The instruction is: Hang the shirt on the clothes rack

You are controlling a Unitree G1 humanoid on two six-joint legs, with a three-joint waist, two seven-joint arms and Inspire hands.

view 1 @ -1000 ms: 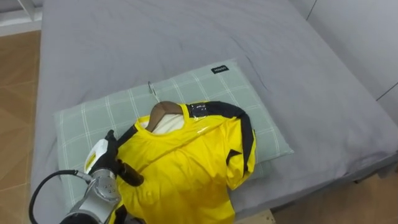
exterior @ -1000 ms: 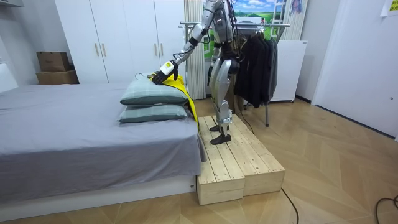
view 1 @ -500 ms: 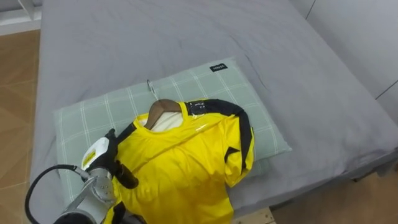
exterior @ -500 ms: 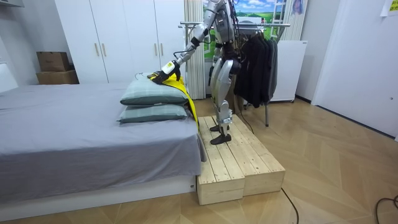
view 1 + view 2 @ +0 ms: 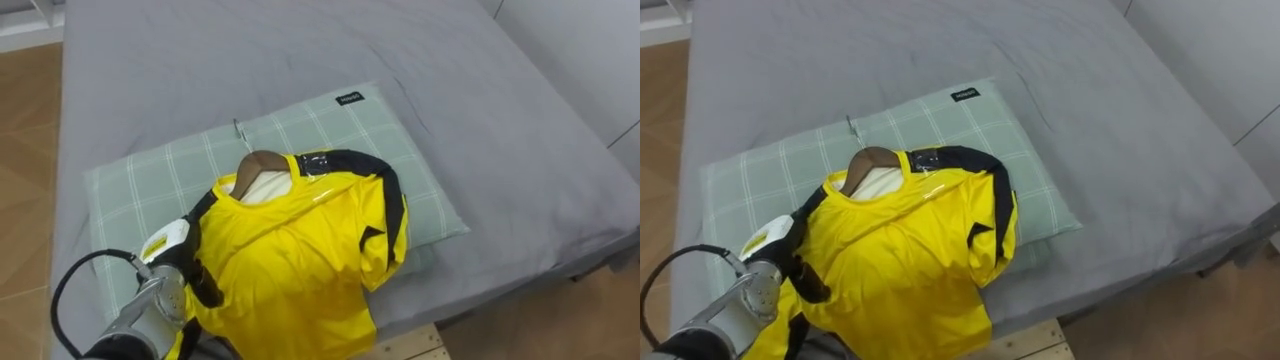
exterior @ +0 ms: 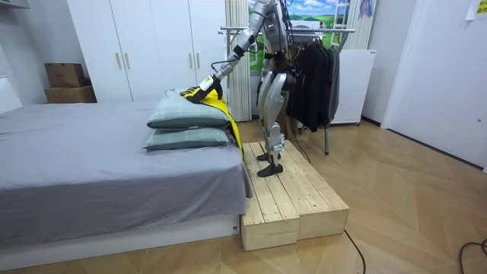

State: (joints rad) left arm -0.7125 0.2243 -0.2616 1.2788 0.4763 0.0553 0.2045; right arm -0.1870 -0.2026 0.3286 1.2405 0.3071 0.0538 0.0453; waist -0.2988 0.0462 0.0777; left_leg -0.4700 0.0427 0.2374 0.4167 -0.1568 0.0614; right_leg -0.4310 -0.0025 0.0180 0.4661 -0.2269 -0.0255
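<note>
Left robot hand shifted onto yellow jersey; grip unreadable; hanger inside, pillow beneath.

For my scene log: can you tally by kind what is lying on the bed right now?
Pillows: 2, the upper pillow stacked on the lower pillow
Yellow shirt: 1
Wooden hanger: 1
Total: 4

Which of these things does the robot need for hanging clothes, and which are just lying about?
For the job: yellow shirt, hanger inside it, left hand at the shirt's shoulder, clothes rack.

Just about: pillows, bed, boxes, wardrobe.
</note>
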